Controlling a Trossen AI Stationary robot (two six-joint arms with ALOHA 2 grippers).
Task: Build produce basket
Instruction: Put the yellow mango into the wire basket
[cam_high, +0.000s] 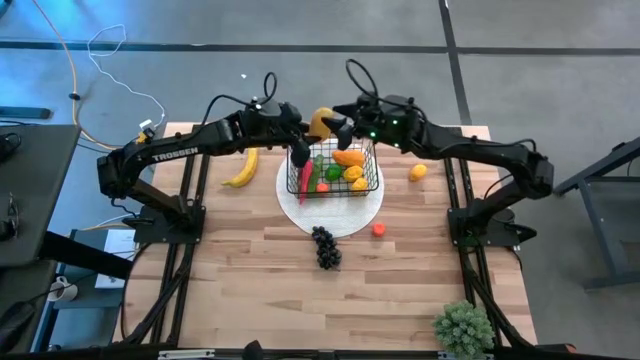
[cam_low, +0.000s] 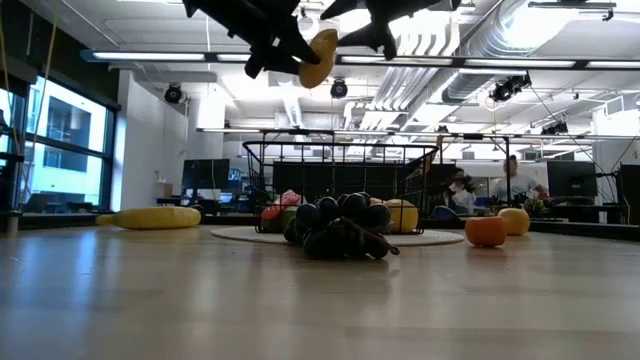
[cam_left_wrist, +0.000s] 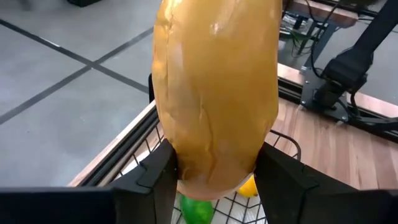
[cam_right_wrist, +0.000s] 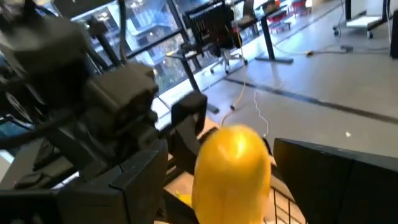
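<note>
A yellow-orange oblong toy fruit (cam_high: 322, 122) hangs in the air above the far edge of the black wire basket (cam_high: 376, 168). The basket stands on a round white plate (cam_high: 350, 216) and holds a red chili (cam_high: 305, 182), green pieces and orange pieces. My left gripper (cam_high: 305, 128) is shut on the fruit from the left. My right gripper (cam_high: 341, 126) is open, its fingers either side of the fruit's other end (cam_right_wrist: 233, 162). A banana (cam_high: 243, 168), dark grapes (cam_high: 326, 246), a small red piece (cam_high: 379, 229) and an orange piece (cam_high: 418, 172) lie on the table. My left gripper pinches the oblong fruit near one end (cam_left_wrist: 211, 168) between its two fingers (cam_left_wrist: 155, 180), which lie across its length. The fruit is lifted clear above the basket and juts forward past the fingertips. My right gripper's fingers (cam_right_wrist: 146, 180) flank the fruit's rounded end; I cannot tell whether they touch it.
A green bushy plant (cam_high: 463, 328) stands at the table's near right corner. The near half of the wooden table (cam_high: 250, 290) holds only the grapes and the plant. Cables lie on the floor beyond the far edge. People sit at desks in the room behind (cam_low: 460, 190).
</note>
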